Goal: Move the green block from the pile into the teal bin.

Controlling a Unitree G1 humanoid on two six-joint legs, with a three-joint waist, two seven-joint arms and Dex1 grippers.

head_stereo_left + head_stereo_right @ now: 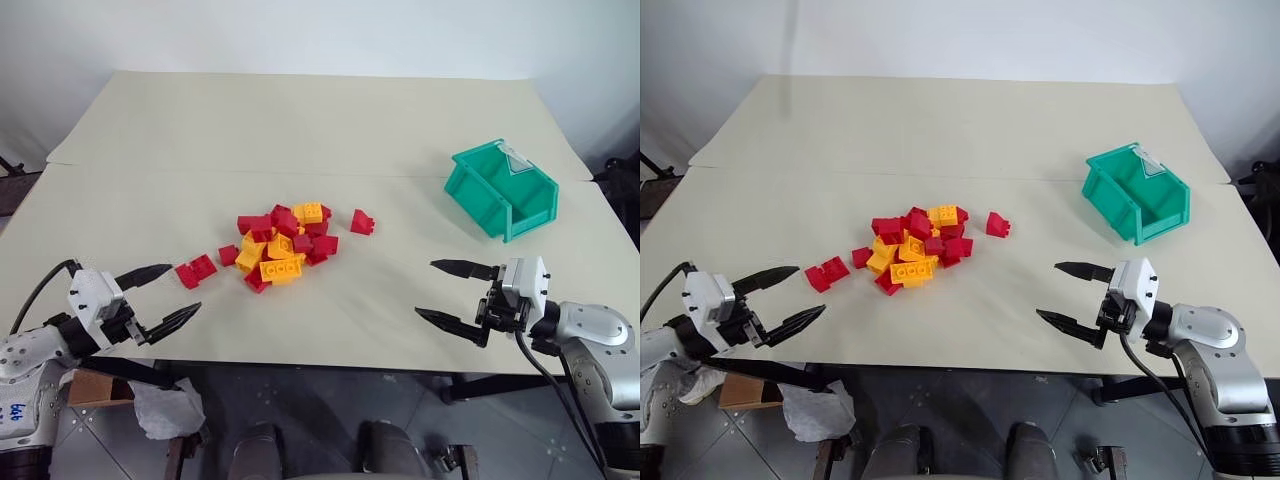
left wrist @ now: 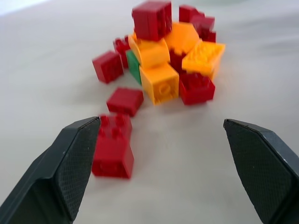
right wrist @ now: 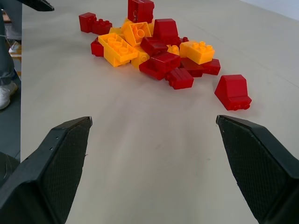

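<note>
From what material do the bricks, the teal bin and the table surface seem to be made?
Bricks in the pile: probably hard moulded plastic, with crisp studs and a slight sheen. Teal bin: likely moulded plastic, thin even walls, uniform colour. Table: matte beige surface with a seam; the material is unclear.

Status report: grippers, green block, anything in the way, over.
Left gripper and right gripper open, empty. Green block wedged in the pile, hemmed by yellow bricks. Bin empty.
</note>
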